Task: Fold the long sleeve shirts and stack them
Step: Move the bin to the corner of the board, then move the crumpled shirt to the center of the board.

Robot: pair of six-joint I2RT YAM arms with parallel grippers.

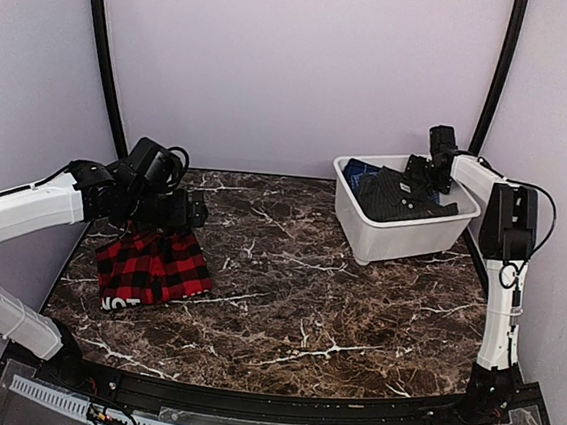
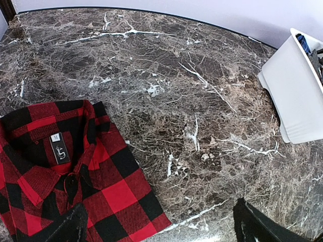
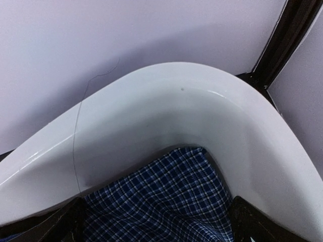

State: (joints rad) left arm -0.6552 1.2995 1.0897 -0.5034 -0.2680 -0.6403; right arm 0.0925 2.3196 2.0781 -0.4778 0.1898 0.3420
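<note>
Holds left tool open above folded red shirt, flat on desk as stack base; holds right tool open in tub, blue shirt below, probably next.

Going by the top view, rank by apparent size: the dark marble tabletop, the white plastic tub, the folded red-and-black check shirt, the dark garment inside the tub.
1. dark marble tabletop
2. white plastic tub
3. folded red-and-black check shirt, a little smaller than the tub
4. dark garment inside the tub, clearly smallest
</note>
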